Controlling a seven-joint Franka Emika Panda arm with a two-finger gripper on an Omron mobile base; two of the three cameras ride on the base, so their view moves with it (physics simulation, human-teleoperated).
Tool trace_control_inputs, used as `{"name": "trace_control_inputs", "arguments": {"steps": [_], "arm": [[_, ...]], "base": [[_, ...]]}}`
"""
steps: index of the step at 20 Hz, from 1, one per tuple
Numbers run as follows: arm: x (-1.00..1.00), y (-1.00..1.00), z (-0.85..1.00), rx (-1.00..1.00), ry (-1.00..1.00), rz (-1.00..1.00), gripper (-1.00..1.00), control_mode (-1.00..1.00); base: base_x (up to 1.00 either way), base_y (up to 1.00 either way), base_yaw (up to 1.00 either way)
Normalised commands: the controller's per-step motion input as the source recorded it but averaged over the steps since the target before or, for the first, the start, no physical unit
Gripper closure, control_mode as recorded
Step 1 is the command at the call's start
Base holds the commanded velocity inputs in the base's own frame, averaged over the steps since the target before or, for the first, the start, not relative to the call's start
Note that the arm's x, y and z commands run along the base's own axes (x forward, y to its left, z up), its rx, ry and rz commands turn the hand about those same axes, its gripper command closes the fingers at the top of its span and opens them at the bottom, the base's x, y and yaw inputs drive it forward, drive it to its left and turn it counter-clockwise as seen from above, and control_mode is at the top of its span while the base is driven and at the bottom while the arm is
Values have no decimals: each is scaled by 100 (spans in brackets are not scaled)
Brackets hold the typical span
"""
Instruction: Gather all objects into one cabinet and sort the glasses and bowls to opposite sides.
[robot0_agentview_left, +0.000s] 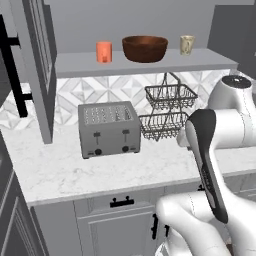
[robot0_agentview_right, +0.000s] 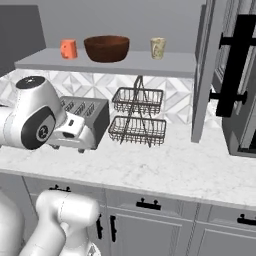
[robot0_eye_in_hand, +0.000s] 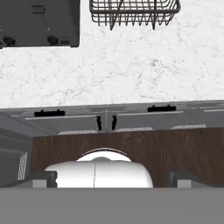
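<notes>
On the grey cabinet shelf (robot0_agentview_left: 200, 62) above the counter stand three of the task's things in a row. At the left end sits an orange mug (robot0_agentview_left: 104, 51), in the middle the wide brown wooden bowl (robot0_agentview_left: 145, 48), and to the right the cream patterned mug (robot0_agentview_left: 187, 44). The orange mug stands just beside the bowl, while the cream mug is set a little further apart from it. All three are upright. From the right base view the same row reads orange mug (robot0_agentview_right: 69, 48), bowl (robot0_agentview_right: 106, 48), cream mug (robot0_agentview_right: 158, 48).

Both cabinet doors hang open, one at the far left (robot0_agentview_left: 35, 65) and one at the right (robot0_agentview_right: 205, 70), each with a long black bar handle (robot0_agentview_right: 235, 65).

Below the shelf, on the white marble counter (robot0_agentview_left: 65, 170), the grey toaster (robot0_agentview_left: 108, 129) sits left of a two-tier wire rack (robot0_agentview_left: 167, 111). Low drawers with small black handles (robot0_agentview_left: 122, 202) run under the counter edge.

Near the counter's front, the white arm (robot0_agentview_left: 220, 130) is folded low, with the hand looking down past the counter edge toward the wooden floor (robot0_eye_in_hand: 175, 148). Two dark fingertips (robot0_eye_in_hand: 43, 178) of the gripper (robot0_eye_in_hand: 112, 179) sit wide apart at the sides of the hand view, with nothing between them.
</notes>
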Motion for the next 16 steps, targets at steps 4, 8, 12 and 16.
{"name": "trace_control_inputs", "arguments": {"steps": [4,8,12,16], "arm": [[0,0,0,0,0,0,-100,100],[0,0,0,0,0,0,-100,100],[0,0,0,0,0,0,-100,100],[0,0,0,0,0,0,-100,100]], "base": [[-92,-5,0],[-69,-1,0],[-49,0,0],[-34,0,-2]]}}
